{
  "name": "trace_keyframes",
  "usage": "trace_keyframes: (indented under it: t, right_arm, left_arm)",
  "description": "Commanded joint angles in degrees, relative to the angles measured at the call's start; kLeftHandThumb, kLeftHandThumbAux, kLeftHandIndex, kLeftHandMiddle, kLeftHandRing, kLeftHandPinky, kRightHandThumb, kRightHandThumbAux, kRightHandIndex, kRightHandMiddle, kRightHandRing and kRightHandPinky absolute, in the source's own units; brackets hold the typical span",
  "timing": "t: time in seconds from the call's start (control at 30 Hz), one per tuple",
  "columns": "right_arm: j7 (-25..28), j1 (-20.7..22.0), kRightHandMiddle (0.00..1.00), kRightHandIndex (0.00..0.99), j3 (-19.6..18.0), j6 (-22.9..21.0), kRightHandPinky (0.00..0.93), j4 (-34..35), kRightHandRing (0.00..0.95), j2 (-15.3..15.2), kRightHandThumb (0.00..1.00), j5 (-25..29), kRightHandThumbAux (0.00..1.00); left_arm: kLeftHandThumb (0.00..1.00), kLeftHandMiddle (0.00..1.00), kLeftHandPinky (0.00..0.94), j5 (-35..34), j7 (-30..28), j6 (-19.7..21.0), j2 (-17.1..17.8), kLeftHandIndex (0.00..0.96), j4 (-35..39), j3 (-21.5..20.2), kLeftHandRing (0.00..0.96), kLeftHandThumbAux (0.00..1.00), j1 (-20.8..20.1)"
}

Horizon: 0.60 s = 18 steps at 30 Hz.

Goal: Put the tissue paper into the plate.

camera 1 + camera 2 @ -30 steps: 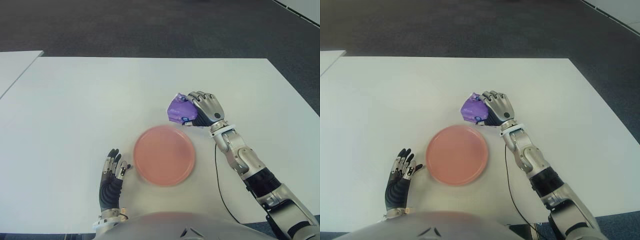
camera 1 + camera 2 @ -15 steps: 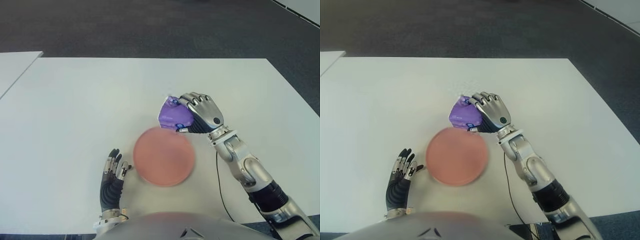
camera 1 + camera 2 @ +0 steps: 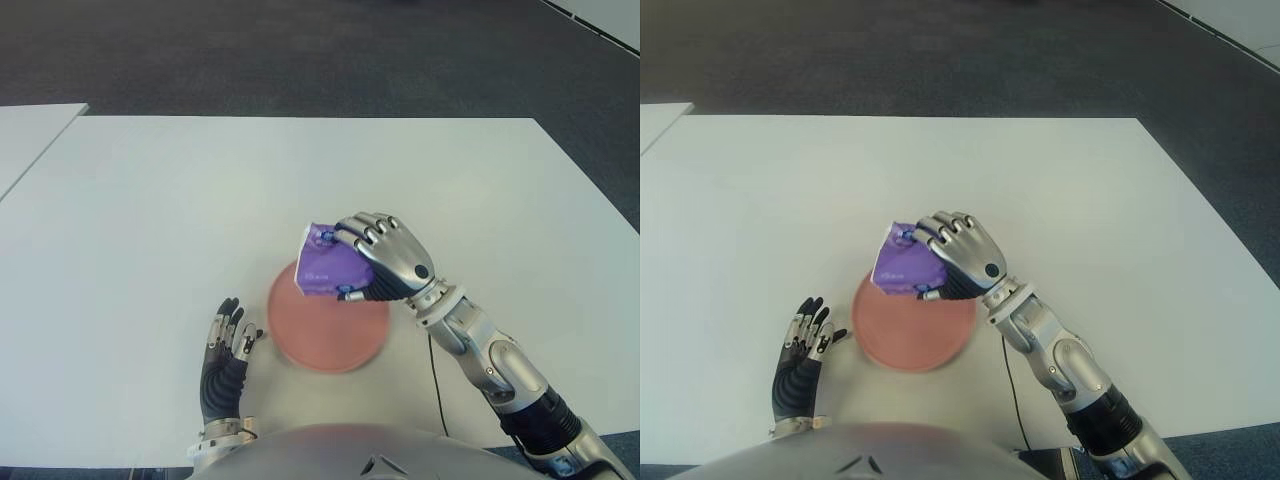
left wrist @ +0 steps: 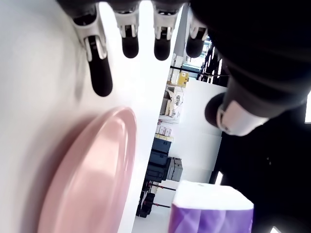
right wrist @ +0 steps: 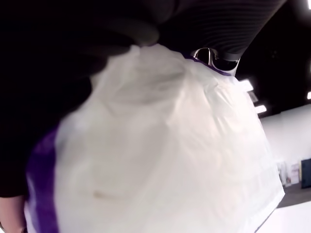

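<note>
The tissue paper pack (image 3: 328, 265), purple with a white end, is held in the air over the far edge of the pink plate (image 3: 328, 325), lifted clear of the white tabletop (image 3: 150, 220).

Furthest left, the left hand (image 3: 225, 355) shows near the robot's body, just left of the plate and apart from it. Its fingers (image 4: 101, 73) are stretched out and spread, holding nothing, with the plate's rim close beyond the fingertips in its wrist view.

The plate sits in the middle of the tabletop's near half, round and shallow, with nothing lying in it.

To the right, the right hand (image 3: 385, 262) reaches in from the robot's right side, its fingers (image 3: 362, 232) curled over the top of the pack and clamped on it. Its own wrist view is filled with the pack's white wrapping (image 5: 160, 155) pressed against the palm.
</note>
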State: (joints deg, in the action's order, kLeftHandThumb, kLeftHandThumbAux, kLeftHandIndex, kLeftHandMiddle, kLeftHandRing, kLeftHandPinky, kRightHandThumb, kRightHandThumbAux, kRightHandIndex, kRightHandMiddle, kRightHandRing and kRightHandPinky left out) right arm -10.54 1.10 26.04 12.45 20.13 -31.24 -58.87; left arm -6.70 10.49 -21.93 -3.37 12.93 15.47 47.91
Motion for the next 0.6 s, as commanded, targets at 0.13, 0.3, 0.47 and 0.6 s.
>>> trace_keyframes:
  t: [0.13, 0.3, 0.47, 0.6]
  right_arm:
    - [-2.1, -3.2, 0.541, 0.405, 0.5, 3.9, 0.834, 0.8, 0.856, 1.6, 0.857, -0.6, 0.673]
    - [0.6, -4.4, 0.54, 0.404, 0.8, 4.8, 0.827, 1.4, 0.848, 1.8, 0.857, -0.3, 0.674]
    - [4.6, -4.8, 0.542, 0.405, 1.1, 4.9, 0.831, 1.7, 0.841, 2.0, 0.858, -0.8, 0.673]
    - [3.7, -4.8, 0.546, 0.406, 1.3, 6.1, 0.834, 0.3, 0.84, 2.5, 0.859, -1.5, 0.673]
  left_arm:
    - [0.127, 0.093, 0.039, 0.7, 2.0, 1.2, -4.8, 0.05, -1.6, 1.1, 0.055, 0.615, -2.3]
    - [0.129, 0.095, 0.037, 0.4, 2.1, 1.4, -4.8, 0.048, -1.6, 1.3, 0.056, 0.618, -2.4]
    - [0.13, 0.097, 0.043, 1.1, 2.2, 1.0, -4.6, 0.043, -1.7, 1.4, 0.059, 0.618, -2.6]
    - [0.125, 0.096, 0.037, 1.1, 2.0, 1.1, -4.5, 0.041, -1.6, 1.5, 0.057, 0.619, -2.5]
